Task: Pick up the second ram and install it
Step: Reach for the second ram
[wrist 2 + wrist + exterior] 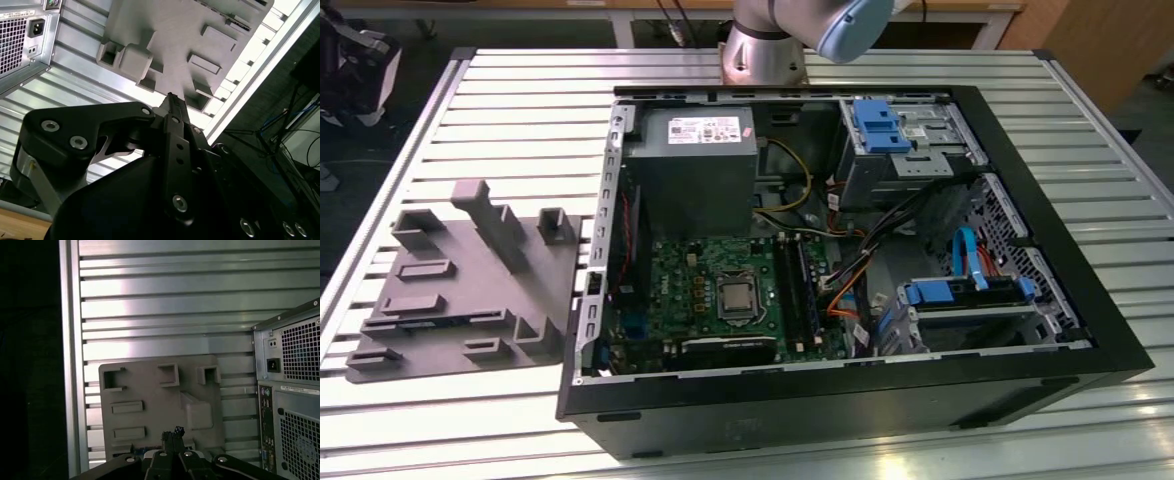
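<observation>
Nearest to the exterior camera is the table (494, 95), a wide surface of silver aluminium slats that carries everything. Behind it the room shows some wooden furniture (1101, 45). In the second wrist view, a dark floor with loose cables (295, 130) lies beside the table's edge.

The open computer case (1067, 340) takes the exterior view's right part of the table. Inside it lies the green motherboard (720, 290) with its long black slots (797, 285). Just beside the case, on the exterior view's left, lies the grey fixture plate (467, 290). The arm (767, 45) rises at the far edge of the table.

In both wrist views the gripper (172, 434) hangs over the plate, near the end with its upright posts. Its fingers stand very narrow, almost pressed together, and nothing shows between them.

The second ram (438, 322) seems to be the thin dark strip in the plate's long recess, though I cannot tell this surely. It is not held.

The first wrist view shows the case's rear panel with a power socket (273, 365), a side which the exterior view does not give.
</observation>
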Motion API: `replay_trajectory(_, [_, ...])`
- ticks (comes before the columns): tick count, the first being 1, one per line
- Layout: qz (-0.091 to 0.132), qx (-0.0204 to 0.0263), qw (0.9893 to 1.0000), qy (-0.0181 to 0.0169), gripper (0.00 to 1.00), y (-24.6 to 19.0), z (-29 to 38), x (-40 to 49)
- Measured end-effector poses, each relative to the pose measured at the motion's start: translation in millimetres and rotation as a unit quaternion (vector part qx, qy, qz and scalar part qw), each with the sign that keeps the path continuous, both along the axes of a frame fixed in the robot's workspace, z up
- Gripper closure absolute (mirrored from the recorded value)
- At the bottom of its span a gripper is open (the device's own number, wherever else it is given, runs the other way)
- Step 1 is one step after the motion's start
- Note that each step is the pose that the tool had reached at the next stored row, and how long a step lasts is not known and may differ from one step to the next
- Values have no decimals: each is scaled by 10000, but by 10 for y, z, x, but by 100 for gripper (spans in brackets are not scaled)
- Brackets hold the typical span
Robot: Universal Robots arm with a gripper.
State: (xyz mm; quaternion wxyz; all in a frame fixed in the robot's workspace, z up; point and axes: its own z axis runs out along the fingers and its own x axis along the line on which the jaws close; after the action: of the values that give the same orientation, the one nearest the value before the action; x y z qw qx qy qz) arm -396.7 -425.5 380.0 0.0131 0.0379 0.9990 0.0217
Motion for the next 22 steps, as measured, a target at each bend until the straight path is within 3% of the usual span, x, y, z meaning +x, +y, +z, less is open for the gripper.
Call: replay_trajectory(22, [0, 0, 10000, 0, 89, -31, -47, -31])
